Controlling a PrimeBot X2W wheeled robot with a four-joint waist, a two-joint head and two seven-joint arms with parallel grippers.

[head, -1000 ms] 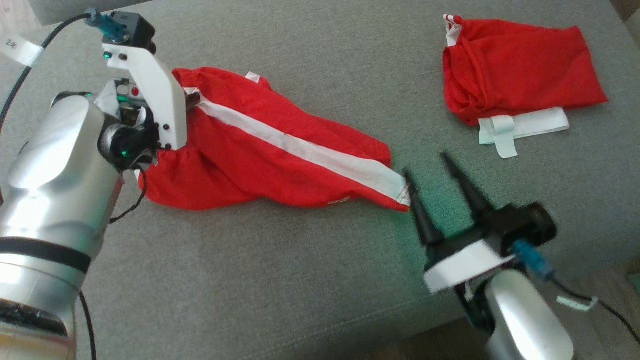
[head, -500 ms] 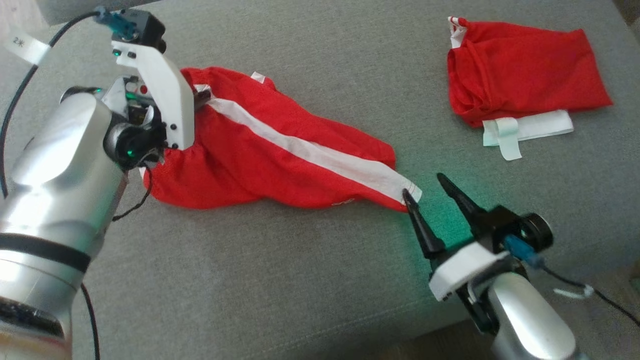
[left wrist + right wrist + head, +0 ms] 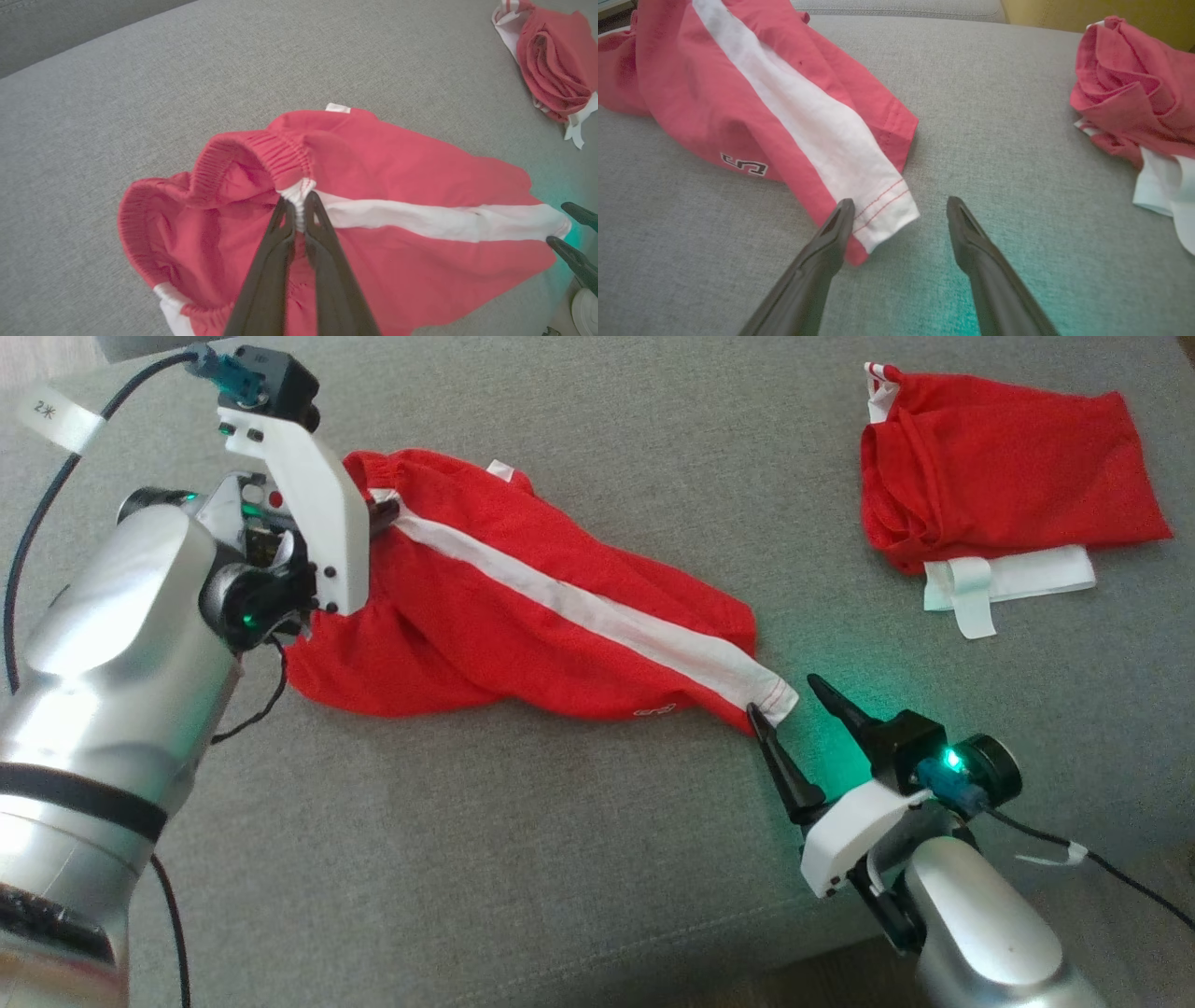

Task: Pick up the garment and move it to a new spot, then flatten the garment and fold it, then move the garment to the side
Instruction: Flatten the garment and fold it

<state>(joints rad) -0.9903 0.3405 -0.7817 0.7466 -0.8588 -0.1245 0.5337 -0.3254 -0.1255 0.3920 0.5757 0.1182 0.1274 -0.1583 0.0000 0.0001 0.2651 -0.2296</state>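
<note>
The garment (image 3: 523, 616) is a pair of red shorts with a white side stripe, stretched out across the grey cushion (image 3: 560, 859). My left gripper (image 3: 299, 212) is shut on its elastic waistband where the white stripe begins (image 3: 296, 191). At the other end, my right gripper (image 3: 900, 207) stands open at the leg hem (image 3: 882, 210). The hem's white corner lies between its two fingers, the left fingertip (image 3: 843, 210) over the cloth's edge. In the head view the right gripper (image 3: 786, 695) sits just below the hem corner (image 3: 775, 695).
A second red and white garment (image 3: 999, 495) lies folded at the far right of the cushion, also seen in the right wrist view (image 3: 1134, 102). The cushion's front edge runs close under my right arm (image 3: 980, 933). A grey seam runs along the back.
The right gripper has moved down, keeping its fingers at the hem corner. The garment lies much as before. The left gripper keeps its hold on the waistband.
</note>
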